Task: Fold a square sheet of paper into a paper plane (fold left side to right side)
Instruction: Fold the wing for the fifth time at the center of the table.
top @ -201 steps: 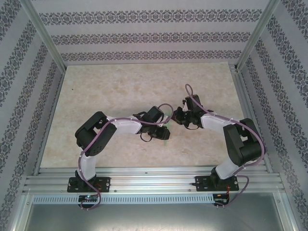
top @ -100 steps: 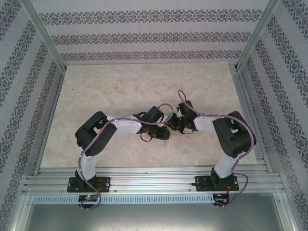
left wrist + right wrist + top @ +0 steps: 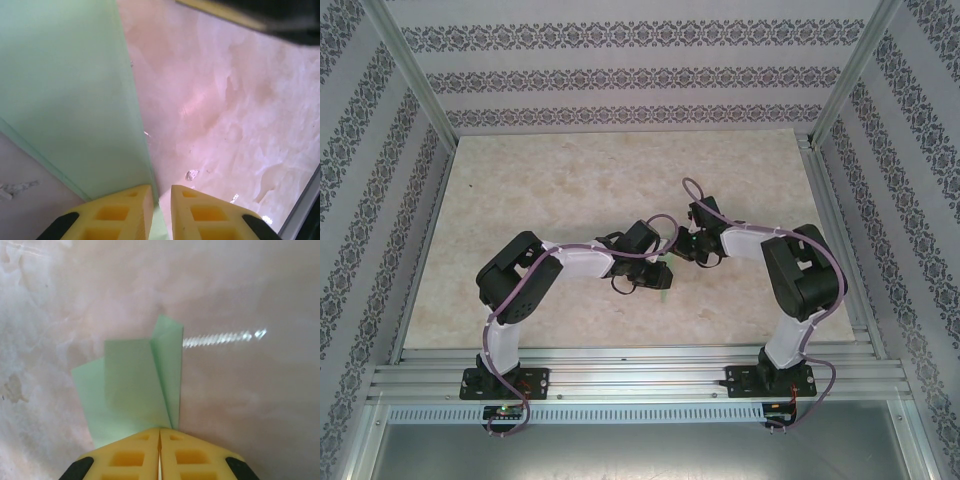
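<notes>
The left gripper (image 3: 159,197) has its yellow fingers (image 3: 122,212) drawn almost together, with only a thin slot between them. An edge of the light green paper plane (image 3: 65,90) runs into that slot, so the gripper is pinching the paper. In the left wrist view the paper spreads from the fingertips toward 11 o'clock as one broad, flat panel. Its long straight edge runs up toward 12 o'clock, and a second layer shows as a thin line along the 8 o'clock side. The pale marbled table (image 3: 240,125) lies to the 3 o'clock side of it. The right gripper (image 3: 160,432) has its fingers pressed fully together with no gap. The folded layers of the plane converge right at the fingertips, but it only touches the paper and is not clamped on it. In the right wrist view the paper fans out toward 11 and 12 o'clock in overlapping flaps, and one narrow flap stands up at 12 o'clock. In the overhead view the two wrists meet just toward 4 o'clock from the middle of the table, the left arm reaching in from 9 o'clock and the right arm from 3 o'clock. A sliver of green shows there under the left wrist.
</notes>
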{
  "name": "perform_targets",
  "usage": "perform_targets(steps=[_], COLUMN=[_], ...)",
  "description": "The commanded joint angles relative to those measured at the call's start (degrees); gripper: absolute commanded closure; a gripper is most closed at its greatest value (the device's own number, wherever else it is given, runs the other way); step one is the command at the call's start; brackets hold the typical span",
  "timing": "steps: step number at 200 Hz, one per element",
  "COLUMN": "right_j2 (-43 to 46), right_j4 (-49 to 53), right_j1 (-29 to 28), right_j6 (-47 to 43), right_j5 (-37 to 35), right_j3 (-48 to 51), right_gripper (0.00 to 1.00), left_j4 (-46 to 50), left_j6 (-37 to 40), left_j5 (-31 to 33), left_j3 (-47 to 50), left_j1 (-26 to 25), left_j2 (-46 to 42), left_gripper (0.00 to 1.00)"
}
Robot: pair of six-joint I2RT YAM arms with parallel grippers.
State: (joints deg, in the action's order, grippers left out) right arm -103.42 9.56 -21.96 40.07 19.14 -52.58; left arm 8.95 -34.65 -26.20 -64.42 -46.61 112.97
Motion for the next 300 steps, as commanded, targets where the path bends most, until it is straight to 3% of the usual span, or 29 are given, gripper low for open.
perform_targets(steps=[1, 64, 125, 195, 258, 300], right_j2=[-3.8, 2.4, 7.6, 1.6, -5.0, -7.9], right_j4=[-1.5, 0.0, -8.2, -11.4, -8.6, -8.2], right_j1=[1.2, 4.0, 0.0, -1.9, 0.5, 2.6], right_j6=[-2.9, -5.1, 5.9, 9.3, 0.4, -2.4], right_j5=[-7.5, -4.5, 2.2, 1.9, -4.9, -4.6], right_j3=[-3.0, -4.2, 4.8, 3.8, -1.7, -5.1], right_gripper=[0.91, 0.90, 0.90, 0.90, 0.91, 0.91], left_j4=[3.8, 3.6, 3.6, 3.6, 4.4, 4.1], left_j6=[4.2, 4.2, 4.2, 4.3, 4.3, 4.1], left_j5=[2.0, 2.0, 2.2, 2.2, 2.4, 2.3], left_j3=[2.3, 2.4, 2.4, 2.3, 2.2, 2.7], left_j1=[-1.3, -1.5, -1.6, -1.8, -2.1, -2.3], left_j2=[2.9, 2.6, 2.3, 2.2, 2.5, 2.4], left_gripper=[0.79, 0.79, 0.79, 0.79, 0.79, 0.79])
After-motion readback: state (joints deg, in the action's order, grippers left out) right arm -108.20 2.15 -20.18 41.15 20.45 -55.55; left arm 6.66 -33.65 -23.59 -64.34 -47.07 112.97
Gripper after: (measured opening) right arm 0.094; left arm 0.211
